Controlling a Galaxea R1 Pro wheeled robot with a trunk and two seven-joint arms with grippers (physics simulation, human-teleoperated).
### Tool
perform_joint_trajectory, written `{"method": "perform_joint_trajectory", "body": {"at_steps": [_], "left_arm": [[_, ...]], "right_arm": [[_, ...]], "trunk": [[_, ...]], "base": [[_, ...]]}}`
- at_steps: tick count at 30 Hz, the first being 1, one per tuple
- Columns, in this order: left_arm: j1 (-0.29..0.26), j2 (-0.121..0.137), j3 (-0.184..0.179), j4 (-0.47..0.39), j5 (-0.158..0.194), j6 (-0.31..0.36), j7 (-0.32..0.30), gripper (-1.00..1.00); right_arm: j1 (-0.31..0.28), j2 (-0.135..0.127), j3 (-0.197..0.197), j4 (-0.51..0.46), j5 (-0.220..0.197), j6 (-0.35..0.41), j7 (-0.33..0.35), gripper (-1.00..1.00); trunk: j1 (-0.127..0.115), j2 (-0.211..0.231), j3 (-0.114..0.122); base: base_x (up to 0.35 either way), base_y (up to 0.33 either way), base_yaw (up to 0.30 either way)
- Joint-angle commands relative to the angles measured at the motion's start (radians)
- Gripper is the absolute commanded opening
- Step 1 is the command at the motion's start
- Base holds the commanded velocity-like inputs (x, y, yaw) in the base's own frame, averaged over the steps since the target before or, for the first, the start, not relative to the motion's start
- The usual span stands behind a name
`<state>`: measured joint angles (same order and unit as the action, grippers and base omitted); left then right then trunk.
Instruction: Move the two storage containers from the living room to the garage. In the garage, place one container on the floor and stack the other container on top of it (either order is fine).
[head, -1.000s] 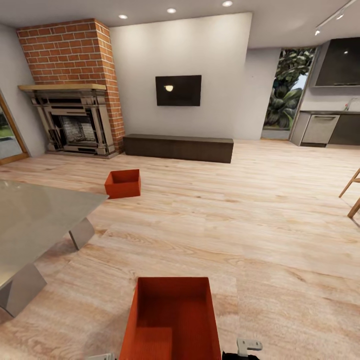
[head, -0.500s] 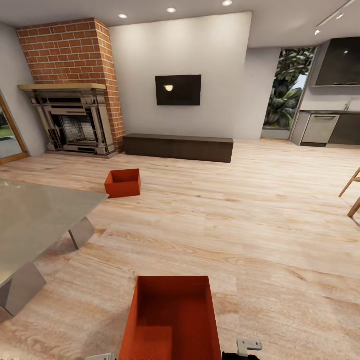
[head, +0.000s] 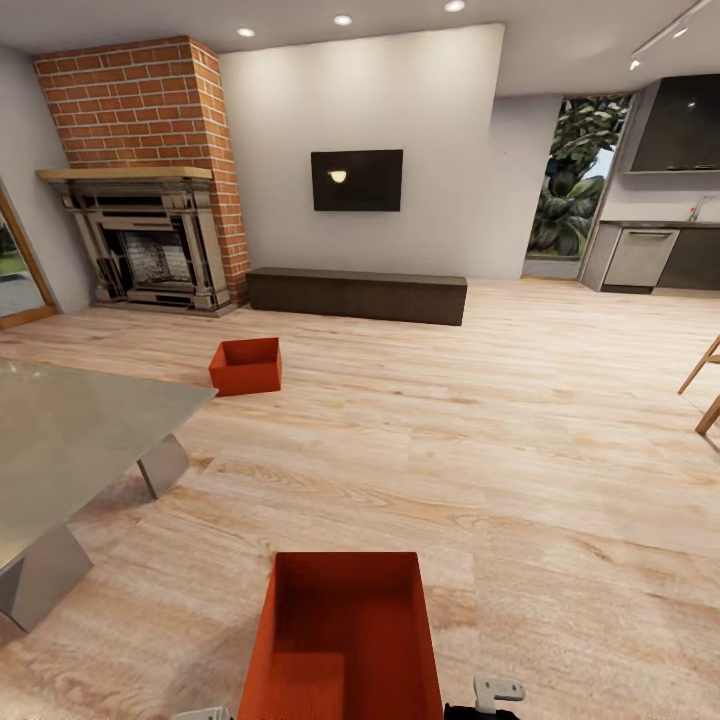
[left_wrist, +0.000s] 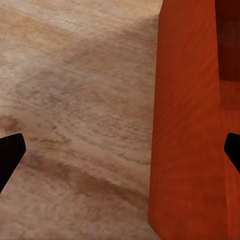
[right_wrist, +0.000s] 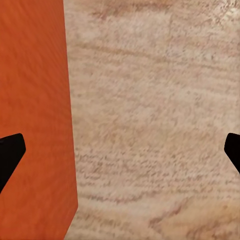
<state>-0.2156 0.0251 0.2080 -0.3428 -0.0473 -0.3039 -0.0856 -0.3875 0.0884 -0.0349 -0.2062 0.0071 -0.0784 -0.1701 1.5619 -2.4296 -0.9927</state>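
Since both bins sit on the light wood floor of the living room, we judge that we are at the first step: taking hold of the near bin before any trip to the garage.

Going from left to right, the low glass table juts in at the left, its corner and metal legs close to our path. Beyond it the far bin rests on the planks well apart from us, in front of the brick fireplace. The near bin lies directly below us, open top up and empty.

Our left gripper is spread wide, one dark tip over bare floor and the other over the bin, so it straddles the bin's left wall. Our right gripper is equally wide, straddling the right wall the same way. Neither holds anything.

The next move, we think, calls for lowering both arms until each wall lies between the tips, then closing evenly and lifting level, since the walls are thin and a lopsided pinch could tip the bin.

To the right the floor runs open toward the kitchen cabinets; only chair legs intrude at the far right edge.
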Motion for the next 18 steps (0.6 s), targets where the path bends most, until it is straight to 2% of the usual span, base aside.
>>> {"method": "perform_joint_trajectory", "body": {"at_steps": [1,18], "left_arm": [[-0.001,-0.001,0.008,0.001,-0.005,-0.003,-0.008,1.00],[-0.001,-0.001,0.008,0.001,-0.005,-0.004,-0.008,1.00]], "right_arm": [[-0.001,0.001,-0.003,0.001,0.001,-0.004,-0.002,1.00],[-0.001,0.001,-0.003,0.001,0.001,-0.004,-0.002,1.00]], "trunk": [[0.000,0.000,-0.001],[0.000,0.000,-0.001]], "base": [[0.000,0.000,0.000],[-0.060,0.000,0.000]]}}
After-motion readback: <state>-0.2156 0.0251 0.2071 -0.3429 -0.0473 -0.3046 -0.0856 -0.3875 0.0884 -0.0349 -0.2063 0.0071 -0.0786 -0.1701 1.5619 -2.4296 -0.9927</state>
